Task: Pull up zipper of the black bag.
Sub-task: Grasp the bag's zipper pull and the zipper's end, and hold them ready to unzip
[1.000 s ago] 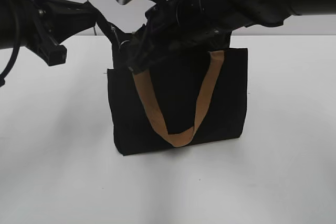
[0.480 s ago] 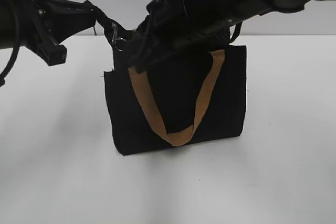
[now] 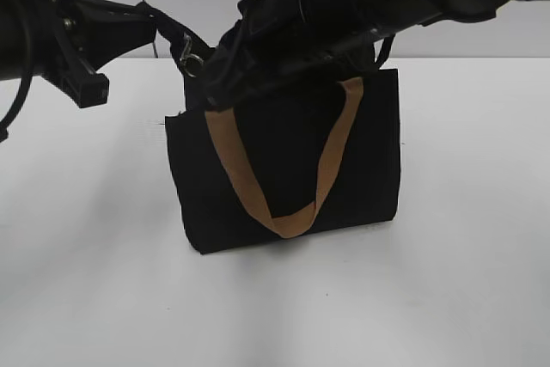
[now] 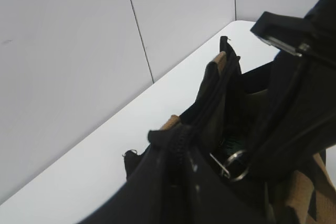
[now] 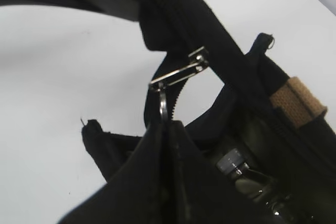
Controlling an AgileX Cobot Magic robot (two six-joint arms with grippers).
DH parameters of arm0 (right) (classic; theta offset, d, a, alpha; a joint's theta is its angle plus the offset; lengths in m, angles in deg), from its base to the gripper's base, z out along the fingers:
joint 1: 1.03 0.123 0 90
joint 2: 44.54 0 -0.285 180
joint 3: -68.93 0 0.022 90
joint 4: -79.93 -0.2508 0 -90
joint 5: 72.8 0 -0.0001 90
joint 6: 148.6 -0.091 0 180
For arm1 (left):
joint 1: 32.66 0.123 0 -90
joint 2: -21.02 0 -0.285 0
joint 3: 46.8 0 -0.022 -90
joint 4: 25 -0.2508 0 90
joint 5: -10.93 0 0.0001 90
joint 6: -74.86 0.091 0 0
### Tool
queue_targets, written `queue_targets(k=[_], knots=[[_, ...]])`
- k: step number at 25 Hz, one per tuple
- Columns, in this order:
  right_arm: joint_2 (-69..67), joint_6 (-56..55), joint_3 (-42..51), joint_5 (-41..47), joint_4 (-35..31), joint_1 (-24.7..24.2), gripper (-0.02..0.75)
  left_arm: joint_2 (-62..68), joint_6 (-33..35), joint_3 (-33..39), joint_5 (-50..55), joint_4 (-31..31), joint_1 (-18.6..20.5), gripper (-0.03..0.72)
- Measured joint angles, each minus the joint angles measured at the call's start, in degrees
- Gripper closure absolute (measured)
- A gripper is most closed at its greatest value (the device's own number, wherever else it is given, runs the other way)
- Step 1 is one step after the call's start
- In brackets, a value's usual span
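The black bag point(image 3: 284, 169) stands on the white table, with a tan strap point(image 3: 331, 156) hanging down its front. My left gripper point(image 3: 174, 33) comes from the left and is shut on the fabric end of the zipper point(image 4: 207, 106) at the bag's top left corner; its jaws point(image 4: 181, 148) show pressed together. My right gripper point(image 3: 206, 68) reaches across from the upper right and is shut on the silver ring point(image 5: 163, 106) of the zipper pull point(image 5: 178, 72). The ring also shows in the exterior view point(image 3: 194, 60) and in the left wrist view point(image 4: 237, 159). The bag's mouth gapes open behind the pull.
A bottle with a grey cap point(image 5: 231, 161) lies inside the bag. A second tan strap point(image 5: 296, 100) crosses the far rim. The white table point(image 3: 94, 238) spreads all round the bag. A grey wall point(image 4: 79, 51) stands behind it.
The ring and pull have moved left and slightly up with my right gripper. The bag's top left corner has been drawn further left. The left arm has held still.
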Motion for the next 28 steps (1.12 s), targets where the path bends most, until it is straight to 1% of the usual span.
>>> queue_targets(k=[9, 14, 17, 24, 28], knots=[[-0.34, 0.0, 0.0, -0.18, -0.68, 0.0, 0.735, 0.0, 0.0, 0.0, 0.02, 0.0, 0.0, 0.655], [-1.2, 0.0, 0.0, -0.96, -1.07, 0.0, 0.717, 0.0, 0.0, 0.0, 0.02, 0.0, 0.0, 0.655], [-1.2, 0.0, 0.0, -1.52, -1.14, 0.0, 0.697, 0.0, 0.0, 0.0, 0.02, 0.0, 0.0, 0.655], [-1.2, 0.05, 0.0, -1.96, -1.71, 0.0, 0.617, 0.0, 0.0, 0.0, 0.02, 0.0, 0.0, 0.655], [-1.2, 0.23, 0.0, -2.82, -1.71, 0.0, 0.605, 0.0, 0.0, 0.0, 0.02, 0.0, 0.0, 0.655]])
